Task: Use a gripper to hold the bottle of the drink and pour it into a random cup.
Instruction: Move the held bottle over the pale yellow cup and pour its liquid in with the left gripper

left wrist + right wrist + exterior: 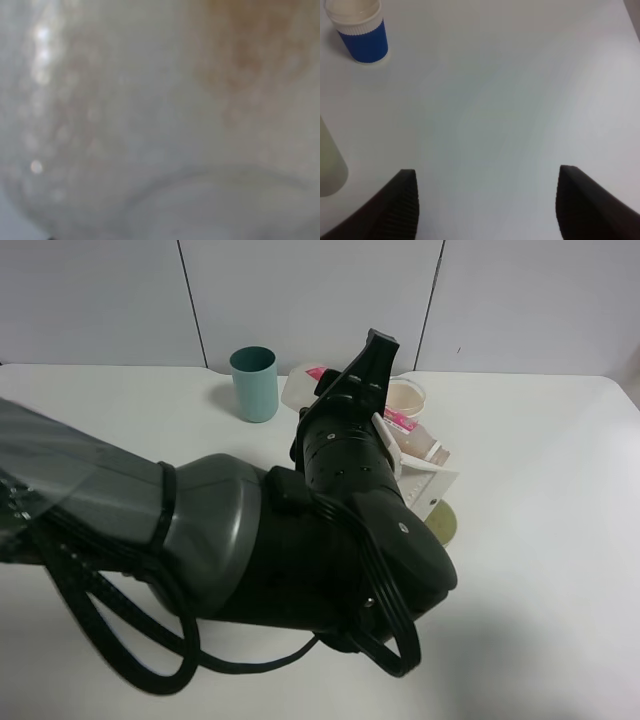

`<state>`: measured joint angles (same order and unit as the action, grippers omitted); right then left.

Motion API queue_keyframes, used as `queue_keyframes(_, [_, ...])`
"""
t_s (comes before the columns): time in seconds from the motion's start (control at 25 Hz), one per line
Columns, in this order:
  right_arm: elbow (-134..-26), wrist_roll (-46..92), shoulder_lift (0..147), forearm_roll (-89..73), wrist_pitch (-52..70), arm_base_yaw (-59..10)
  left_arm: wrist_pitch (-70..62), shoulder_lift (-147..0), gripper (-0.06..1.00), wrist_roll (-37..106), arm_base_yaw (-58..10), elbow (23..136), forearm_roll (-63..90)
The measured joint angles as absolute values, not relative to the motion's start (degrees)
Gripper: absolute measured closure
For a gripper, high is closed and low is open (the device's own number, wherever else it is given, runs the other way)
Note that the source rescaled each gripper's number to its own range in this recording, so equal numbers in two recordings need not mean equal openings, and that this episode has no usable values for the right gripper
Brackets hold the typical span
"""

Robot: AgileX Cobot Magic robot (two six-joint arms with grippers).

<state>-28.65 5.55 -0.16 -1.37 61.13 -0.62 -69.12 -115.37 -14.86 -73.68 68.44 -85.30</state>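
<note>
Tabletop (pixel 560 570) is plain white, backed by pale wall panels (pixel 300 290). The bottle (pixel 425 445) carries a red-and-white label (pixel 400 422), its print too small to read. It lies tilted in the left gripper (pixel 410 458), whose black jaws are clenched on it. The right gripper (pixel 485 205) stands released and empty, near the cup (pixel 329 165).

Item one, filling my whole feed: a pale, translucent wall, badly out of focus, which I take to be the bottle (pixel 125 125), pressed close against the lens. Item two: a brown tinge, the drink (pixel 245 50), showing through that wall toward one corner. Item three: a string of bright glints (pixel 40 40) along the opposite side. Item four: a faint curved edge (pixel 210 177); I cannot tell what it belongs to.
</note>
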Motion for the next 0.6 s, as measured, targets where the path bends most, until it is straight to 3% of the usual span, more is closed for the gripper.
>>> queue_keyframes(0.6, [-28.6,5.6,-0.2,-1.4,61.1,-0.6,-69.1,-115.4,0.94,-14.4,-73.7,68.4,-87.2])
